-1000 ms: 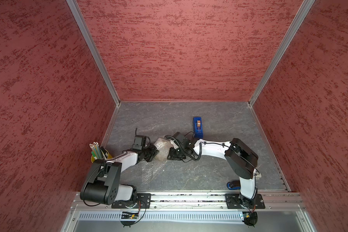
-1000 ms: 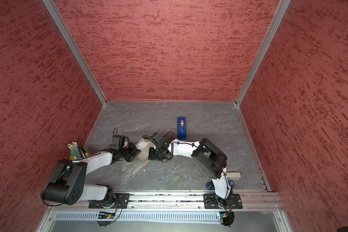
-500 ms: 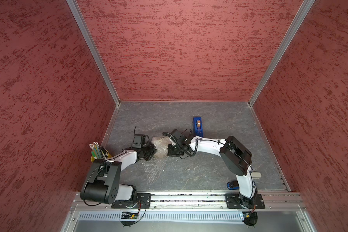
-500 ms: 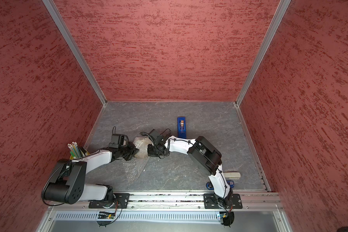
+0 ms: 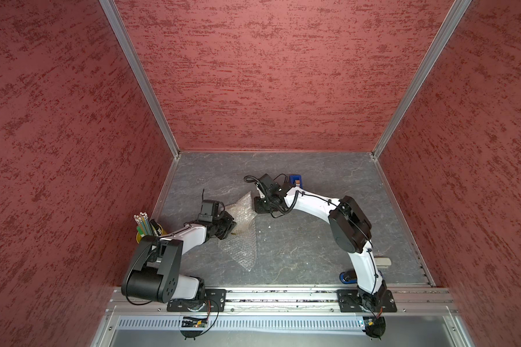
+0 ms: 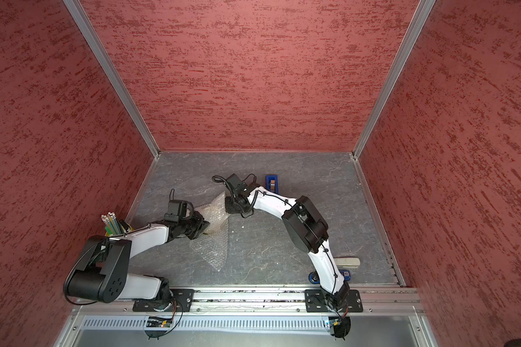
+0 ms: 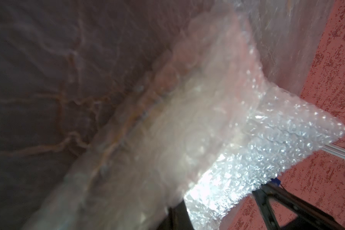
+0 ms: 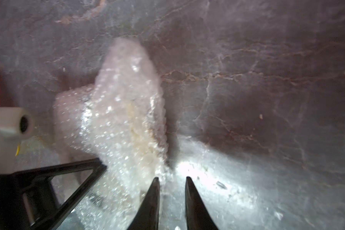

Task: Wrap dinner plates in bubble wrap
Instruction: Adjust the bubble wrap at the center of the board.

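Clear plastic bubble wrap (image 5: pixel 243 240) lies crumpled on the grey surface (image 5: pixel 307 237) between the two arms, one corner flat toward the near rail and the far part bunched into a ridge. A yellowish tint inside that fold, in the right wrist view, is likely the plate (image 8: pixel 134 125); otherwise it is hidden. The left tool (image 5: pixel 231 226) has its fingers pressed together at the wrap's edge; whether film is caught between them I cannot tell. The right tool (image 8: pixel 171 180) is slightly spread with only bare surface in the gap, the wrap brushing one finger. The film looks light, limp and springy, so it will likely unfold unless pinned; a free corner is the best hold. The plate is probably stiff, breakable and apt to slide inside
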`<state>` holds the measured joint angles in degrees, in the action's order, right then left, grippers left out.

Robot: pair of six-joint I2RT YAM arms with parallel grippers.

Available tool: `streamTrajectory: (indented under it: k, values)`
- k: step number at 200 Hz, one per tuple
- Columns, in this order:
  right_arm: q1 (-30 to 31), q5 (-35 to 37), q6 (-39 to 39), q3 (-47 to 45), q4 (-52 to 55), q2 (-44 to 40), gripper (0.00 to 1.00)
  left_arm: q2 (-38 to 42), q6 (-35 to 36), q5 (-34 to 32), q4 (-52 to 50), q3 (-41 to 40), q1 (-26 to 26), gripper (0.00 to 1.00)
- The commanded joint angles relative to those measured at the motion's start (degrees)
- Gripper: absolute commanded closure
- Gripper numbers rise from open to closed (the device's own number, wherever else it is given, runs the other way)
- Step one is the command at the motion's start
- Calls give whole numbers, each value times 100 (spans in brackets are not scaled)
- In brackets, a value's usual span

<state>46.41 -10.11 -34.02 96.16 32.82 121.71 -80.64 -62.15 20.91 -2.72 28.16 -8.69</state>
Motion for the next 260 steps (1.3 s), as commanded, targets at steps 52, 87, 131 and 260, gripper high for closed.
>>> streamTrajectory:
  k: [52, 87, 131, 260]
  values:
    - [639, -743, -528, -262, -810, 84, 80, -59, -52, -78, -451, -136, -54, 98]
    - [711, -821, -710, -765, -964, 129, 82, -1, -43, -69, -493, -53, -64, 96]
    - [712, -799, -843, -1232, -1003, 196, 84, 214, -17, -43, -682, 243, -151, 86]
    - [720, -369, -694, -951, -522, -88, 79, -397, 542, 142, -678, 311, 206, 92]
